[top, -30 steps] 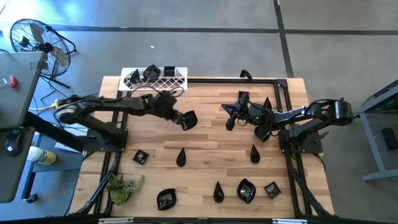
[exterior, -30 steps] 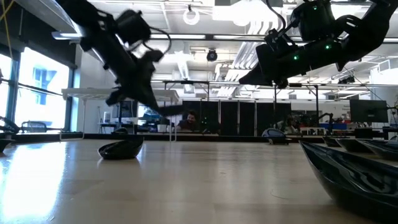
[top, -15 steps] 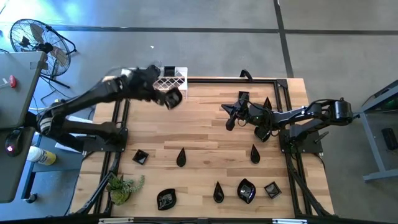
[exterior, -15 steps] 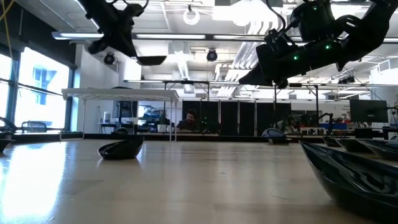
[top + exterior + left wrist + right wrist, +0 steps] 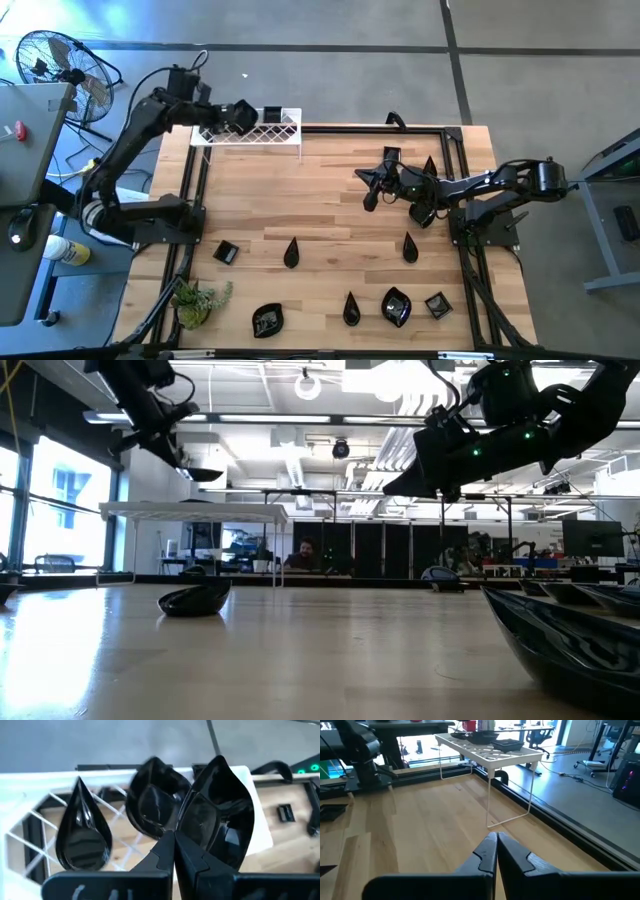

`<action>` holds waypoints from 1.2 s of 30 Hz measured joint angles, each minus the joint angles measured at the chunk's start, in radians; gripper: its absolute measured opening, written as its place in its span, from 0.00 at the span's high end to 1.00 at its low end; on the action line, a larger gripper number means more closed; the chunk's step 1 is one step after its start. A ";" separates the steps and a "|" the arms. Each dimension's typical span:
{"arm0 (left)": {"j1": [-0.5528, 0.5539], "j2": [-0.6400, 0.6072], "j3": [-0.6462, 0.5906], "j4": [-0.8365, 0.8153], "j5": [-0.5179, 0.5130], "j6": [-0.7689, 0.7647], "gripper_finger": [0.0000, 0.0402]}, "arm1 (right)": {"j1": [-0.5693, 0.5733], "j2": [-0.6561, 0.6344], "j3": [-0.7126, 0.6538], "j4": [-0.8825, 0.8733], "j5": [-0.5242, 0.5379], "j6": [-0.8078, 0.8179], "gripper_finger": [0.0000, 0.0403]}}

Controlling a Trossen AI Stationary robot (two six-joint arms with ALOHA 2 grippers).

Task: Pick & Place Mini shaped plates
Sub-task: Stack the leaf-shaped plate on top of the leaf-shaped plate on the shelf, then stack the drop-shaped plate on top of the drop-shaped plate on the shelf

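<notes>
My left gripper is over the white lattice rack at the table's far left, shut on a black leaf-shaped mini plate. In the low view that plate hangs above the rack top. A teardrop plate and another black plate lie on the lattice. Several more mini plates lie flat along the table's near half, among them a teardrop and a square one. My right gripper hovers shut over the table's middle, holding nothing. My left gripper pinches the leaf plate's rim at one edge between its two fingers. The fingers slant down from the table's left side. The plate stands out beyond the fingertips, its hollow face toward the wrist camera, lifted clear above the rack.
A black frame rail runs along the table's far and side edges. A small green plant stands at the near left corner. Two plates lie close under my right arm. Bare wood lies between the rack and the near row.
My left gripper has risen and swung from the table's middle toward the far left corner, carrying the leaf plate clear of the table until it hangs over the rack. It stayed shut and turned as it went.
</notes>
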 joint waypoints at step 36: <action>0.061 0.145 0.101 -0.042 -0.026 0.183 0.78 | 0.000 0.000 0.000 0.001 0.001 -0.005 0.99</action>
